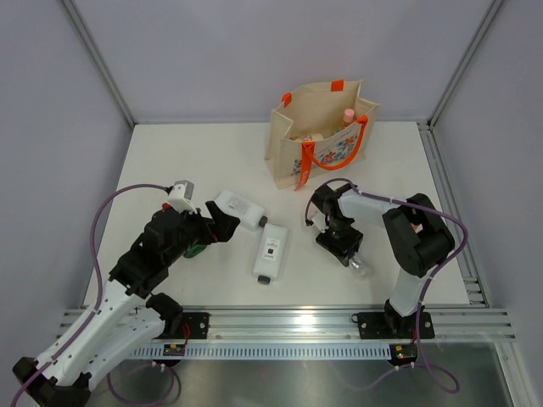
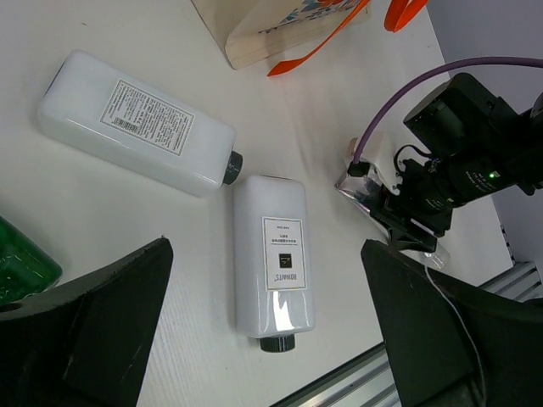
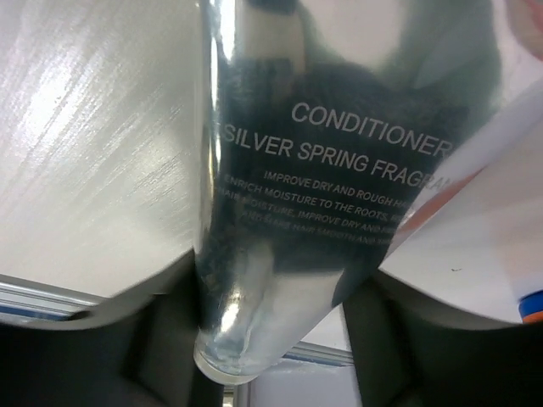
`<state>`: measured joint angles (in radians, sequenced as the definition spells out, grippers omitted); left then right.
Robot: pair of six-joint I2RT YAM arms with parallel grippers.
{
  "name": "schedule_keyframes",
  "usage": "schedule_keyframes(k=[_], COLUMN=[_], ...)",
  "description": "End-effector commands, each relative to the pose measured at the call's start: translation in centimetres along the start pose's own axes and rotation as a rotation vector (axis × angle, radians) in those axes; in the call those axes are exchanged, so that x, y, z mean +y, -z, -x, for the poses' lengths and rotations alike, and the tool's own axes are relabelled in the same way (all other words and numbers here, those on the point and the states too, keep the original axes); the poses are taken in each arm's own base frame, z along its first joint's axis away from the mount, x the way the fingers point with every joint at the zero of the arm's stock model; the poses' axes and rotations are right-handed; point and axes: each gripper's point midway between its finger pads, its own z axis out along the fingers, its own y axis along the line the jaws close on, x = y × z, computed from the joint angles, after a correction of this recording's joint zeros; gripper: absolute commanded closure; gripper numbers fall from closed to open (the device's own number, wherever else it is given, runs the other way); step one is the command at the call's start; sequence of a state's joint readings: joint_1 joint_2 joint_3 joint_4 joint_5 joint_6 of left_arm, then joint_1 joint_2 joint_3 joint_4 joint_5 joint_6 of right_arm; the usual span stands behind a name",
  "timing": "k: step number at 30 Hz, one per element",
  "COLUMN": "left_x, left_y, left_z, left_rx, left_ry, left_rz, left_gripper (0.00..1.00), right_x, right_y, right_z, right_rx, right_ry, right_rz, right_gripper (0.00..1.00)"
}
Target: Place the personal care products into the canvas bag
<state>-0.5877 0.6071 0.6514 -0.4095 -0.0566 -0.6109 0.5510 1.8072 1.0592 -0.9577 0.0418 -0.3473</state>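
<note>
The canvas bag stands at the back of the table; a pink-capped bottle and a beige bottle show inside it. Two white bottles lie flat on the table, also in the left wrist view. My left gripper is open and empty, hovering over them. The green bottle lies at its left. My right gripper is closing on the silver tube, low over the table. The orange blue-capped bottle is not clearly visible.
The bag's orange handles hang down its front towards the right arm. The aluminium rail runs along the near edge. Grey walls close in the back and sides.
</note>
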Motion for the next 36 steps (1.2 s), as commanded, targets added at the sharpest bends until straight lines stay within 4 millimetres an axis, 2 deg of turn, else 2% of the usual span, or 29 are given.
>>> schedule_keyframes(k=[1,4,7,8,10,11,13,14,16,17,19,20,22,23,25,26,27,28,29,31,32,36], left_x=[-0.4,-0.5,-0.6,-0.6,-0.6,-0.6,-0.7,-0.7,-0.8,-0.8,-0.8,-0.8,-0.9,-1.2,-1.3,-1.4,-1.5,-1.4,-1.4,-1.2,-1.1,-0.8], left_y=[-0.3,-0.3,-0.2,-0.1,-0.1,0.0,0.0,0.1,0.1,0.1,0.1,0.1,0.0,0.0,0.0,0.1,0.1,0.1,0.1,0.1,0.0,-0.3], left_z=[0.9,1.0,1.1,1.2,1.2,1.2,1.3,1.3,1.4,1.4,1.4,1.4,1.3,1.2,1.1,0.9,0.9,0.8,0.8,0.5,0.3,-0.2], left_rx=[-0.037,-0.037,-0.040,-0.040,-0.039,-0.038,-0.039,-0.039,-0.041,-0.041,-0.041,-0.039,-0.033,-0.029,-0.019,-0.012,-0.010,-0.008,-0.005,0.004,0.009,0.026], left_ry=[0.003,0.002,-0.003,-0.004,-0.008,-0.012,-0.015,-0.018,-0.021,-0.021,-0.021,-0.020,-0.018,-0.019,-0.021,-0.025,-0.027,-0.029,-0.030,-0.031,-0.028,-0.015], left_rz=[-0.014,-0.017,-0.018,-0.020,-0.019,-0.021,-0.021,-0.021,-0.024,-0.024,-0.024,-0.027,-0.034,-0.045,-0.054,-0.062,-0.064,-0.063,-0.061,-0.055,-0.051,-0.040], left_gripper=[0.01,0.01,0.01,0.01,0.01,0.01,0.01,0.01,0.01,0.01,0.01,0.01,0.01,0.01,0.01,0.01,0.01,0.01,0.01,0.01,0.01,0.01], right_x=[0.0,0.2,0.7,0.9,0.9,0.9,0.8,0.3,-0.5,-1.5,-3.4,-4.7,-7.6,-9.4,-12.4,-14.1,-15.4,-16.9,-18.4,-20.1,-21.2,-24.2], right_y=[0.1,1.7,4.5,6.4,8.4,10.8,13.5,16.4,19.5,22.8,26.2,29.5,32.5,35.6,38.2,40.6,41.5,44.8,43.4,43.8,43.8,42.6], right_z=[0.9,1.4,1.9,2.2,2.6,3.0,3.5,4.1,4.8,5.7,6.8,8.2,9.3,11.0,12.1,13.9,14.5,14.6,16.9,18.6,20.4,24.4], right_rx=[-0.041,-0.103,-0.198,-0.257,-0.323,-0.396,-0.479,-0.561,-0.650,-0.737,-0.814,-0.897,-0.955,-1.030,-1.083,-1.144,-1.161,-1.234,-1.206,-1.222,-1.242,-1.267], right_ry=[0.015,0.024,0.058,0.073,0.108,0.121,0.161,0.170,0.189,0.187,0.186,0.179,0.147,0.129,0.077,0.063,0.034,0.008,0.010,-0.003,-0.006,0.000], right_rz=[0.002,0.007,0.032,0.038,0.035,0.029,0.016,-0.016,-0.068,-0.122,-0.215,-0.282,-0.391,-0.454,-0.528,-0.571,-0.606,-0.668,-0.669,-0.706,-0.728,-0.825], right_gripper=[0.50,0.58,0.59,0.59,0.60,0.61,0.62,0.65,0.66,0.66,0.66,0.66,0.66,0.66,0.66,0.66,0.65,0.65,0.64,0.64,0.63,0.60])
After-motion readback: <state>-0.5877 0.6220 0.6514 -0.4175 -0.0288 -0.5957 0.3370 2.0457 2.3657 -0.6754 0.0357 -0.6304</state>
